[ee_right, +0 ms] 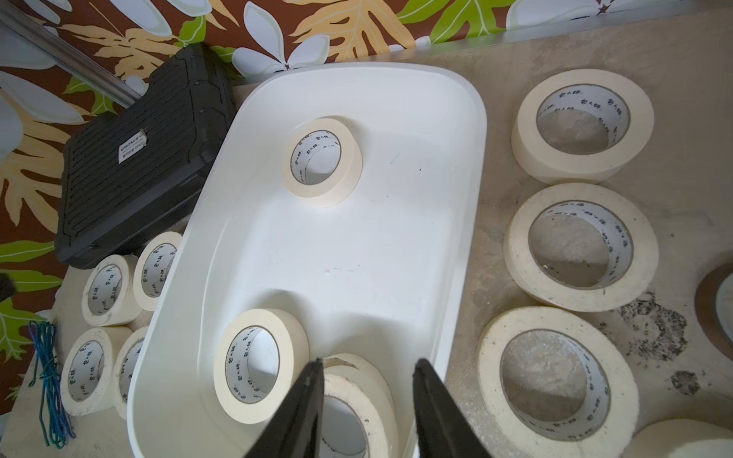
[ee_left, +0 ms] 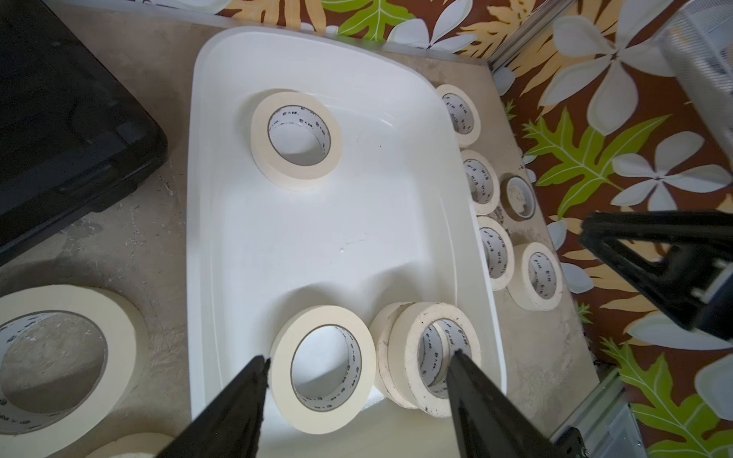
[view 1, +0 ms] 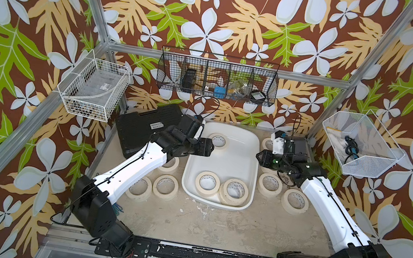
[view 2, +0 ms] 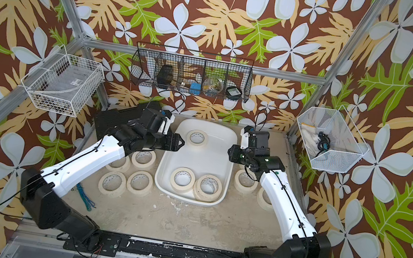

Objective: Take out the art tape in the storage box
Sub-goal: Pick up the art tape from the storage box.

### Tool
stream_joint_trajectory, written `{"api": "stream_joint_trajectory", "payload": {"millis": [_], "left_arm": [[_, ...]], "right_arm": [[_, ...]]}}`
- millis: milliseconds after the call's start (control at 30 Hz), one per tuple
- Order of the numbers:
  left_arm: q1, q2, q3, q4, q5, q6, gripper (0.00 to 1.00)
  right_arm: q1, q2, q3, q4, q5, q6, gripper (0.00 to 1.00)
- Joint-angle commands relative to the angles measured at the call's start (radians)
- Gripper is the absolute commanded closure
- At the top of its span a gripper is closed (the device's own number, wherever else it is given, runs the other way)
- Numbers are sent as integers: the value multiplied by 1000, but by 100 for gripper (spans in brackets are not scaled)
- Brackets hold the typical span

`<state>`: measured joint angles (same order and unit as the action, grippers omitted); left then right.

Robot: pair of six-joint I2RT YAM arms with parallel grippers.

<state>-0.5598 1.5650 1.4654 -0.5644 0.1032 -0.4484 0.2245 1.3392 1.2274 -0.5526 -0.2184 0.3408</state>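
Inside the storage box (view 1: 222, 163) you have four art tape rolls (view 1: 207, 181) to clear, others on the table (view 1: 212, 226); left gripper (ee_left: 359, 357) wide, right gripper (ee_right: 368, 361) narrow, both empty.

Case label (ee_right: 132, 147) — print unreadable

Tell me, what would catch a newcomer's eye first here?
The loud floral wallpaper wraps every wall. In the middle of the table sits a white storage box with a few cream art tape rolls inside, and more rolls lie on the table either side. A left arm and a right arm, white and black, reach toward it from the near corners.
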Motion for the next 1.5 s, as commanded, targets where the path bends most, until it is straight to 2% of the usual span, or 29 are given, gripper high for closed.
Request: {"api": "stream_joint_trajectory", "payload": {"millis": [0,367,667,1000,1467], "left_arm": [[-11,97,50,-9,-83,-30,26],[-9,485,326,15,-233,-159,30],[6,718,560,-1,-300,-220,30],[29,871,727,-34,-333,-231,33],[32,946,748,-16,-329,-215,39]], "right_arm": [[1,-37,-29,13,-13,17,59],[1,-110,-121,10,-20,20,59],[1,-171,-175,11,-47,32,59],[1,-216,-199,8,-35,26,58],[1,-213,-192,3,-32,15,58]]}}
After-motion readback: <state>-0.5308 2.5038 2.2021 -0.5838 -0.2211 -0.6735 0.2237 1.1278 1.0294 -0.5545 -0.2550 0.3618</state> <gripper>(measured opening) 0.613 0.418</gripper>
